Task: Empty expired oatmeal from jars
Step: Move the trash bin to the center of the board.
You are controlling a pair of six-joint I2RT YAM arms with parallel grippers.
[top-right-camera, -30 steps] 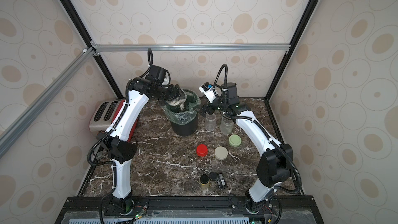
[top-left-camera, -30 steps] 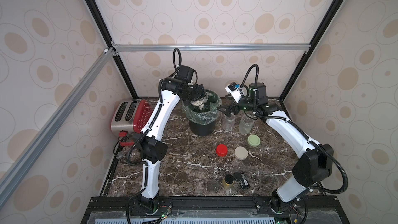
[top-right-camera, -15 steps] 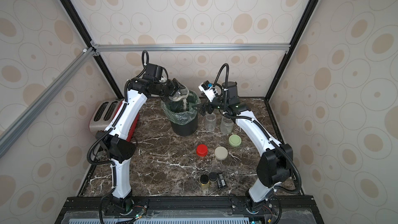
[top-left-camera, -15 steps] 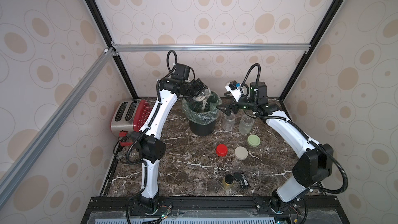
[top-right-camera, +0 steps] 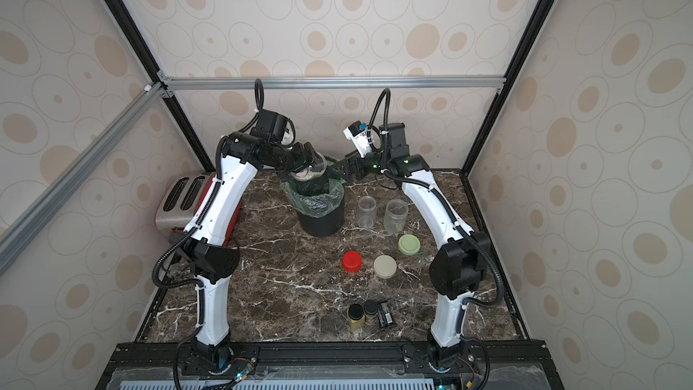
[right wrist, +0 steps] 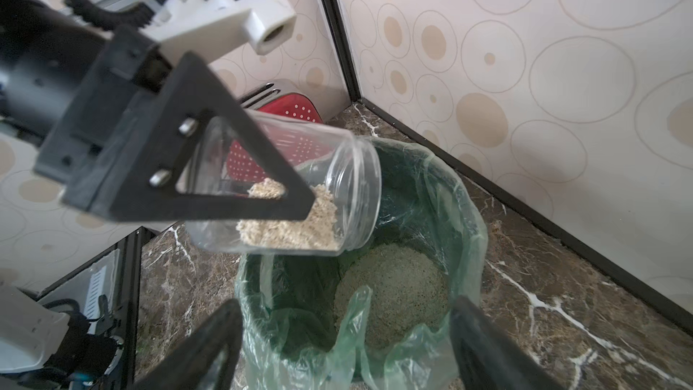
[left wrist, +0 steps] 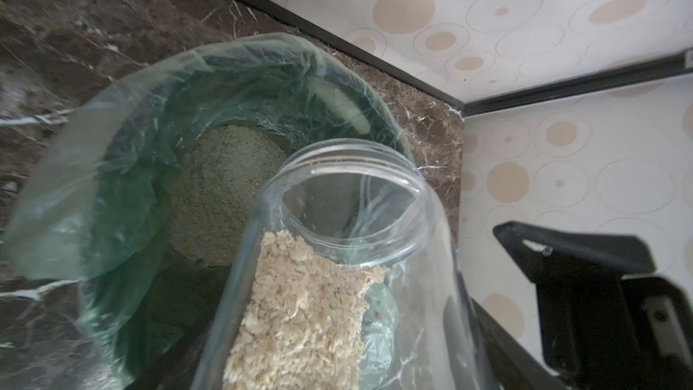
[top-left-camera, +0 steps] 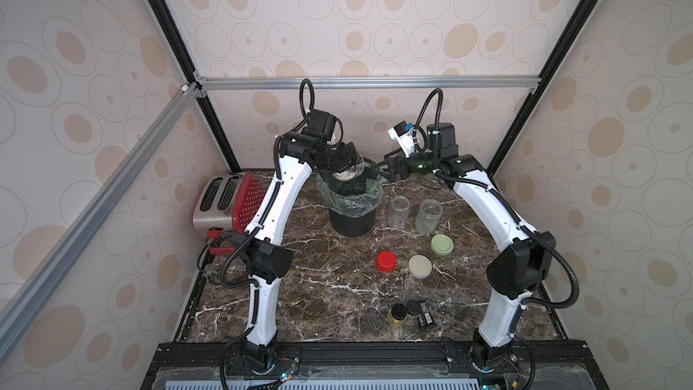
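At the bench's left edge the toaster (top-left-camera: 225, 200) is sitting clear of the work. I am holding the left gripper (top-left-camera: 347, 166) pinched on a jar (right wrist: 285, 189), tipped mouth-down over the bin (top-left-camera: 350, 221) near the back edge. Oatmeal (left wrist: 303, 313) is lying along the jar's lower wall, just short of the lip, and a mound of it is already sitting inside the green liner (top-left-camera: 354, 200). I am judging this as the third jar's pour, partly done. The next move is calling for a steeper tilt, with the mouth kept inside the liner's rim.

The right gripper (top-left-camera: 390, 172) is hovering just beside the bin's right rim, jaws spread, pinching nothing that I can make out. Right of the bin, two jars (top-left-camera: 398, 211) are standing upright and looking empty, with the red lid (top-left-camera: 386, 261), beige lid (top-left-camera: 420, 266) and green lid (top-left-camera: 442, 244) lying in front of them.

Room is running tight at the back wall and between the grippers. The middle of the bench is lying open, with small bottles (top-left-camera: 398, 315) near the front edge.
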